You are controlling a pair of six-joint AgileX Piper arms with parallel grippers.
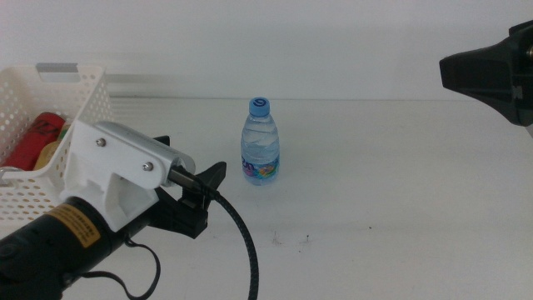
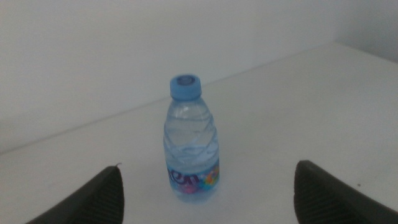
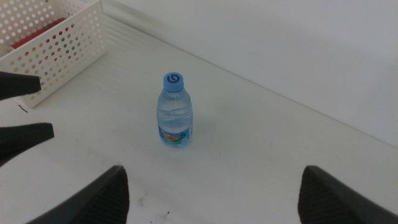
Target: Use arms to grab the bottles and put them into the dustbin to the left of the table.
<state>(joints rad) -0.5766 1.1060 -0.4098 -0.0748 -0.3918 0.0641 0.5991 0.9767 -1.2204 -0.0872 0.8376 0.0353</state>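
One water bottle (image 1: 261, 141) stands upright mid-table (image 1: 400, 183), apart from the white dustbin (image 1: 71, 100) (red can and yellow bottle inside). The left gripper (image 1: 187, 187) faces it nearby, jaws spread. The right gripper (image 3: 211, 193), also spread, hangs well back.

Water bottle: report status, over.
Left gripper open, short of water bottle. Right gripper open, waiting high right. Bottle upright on table, path unobstructed.

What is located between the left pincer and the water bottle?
Nothing: in the left wrist view, only bare table separates the open left pincer from the upright water bottle.
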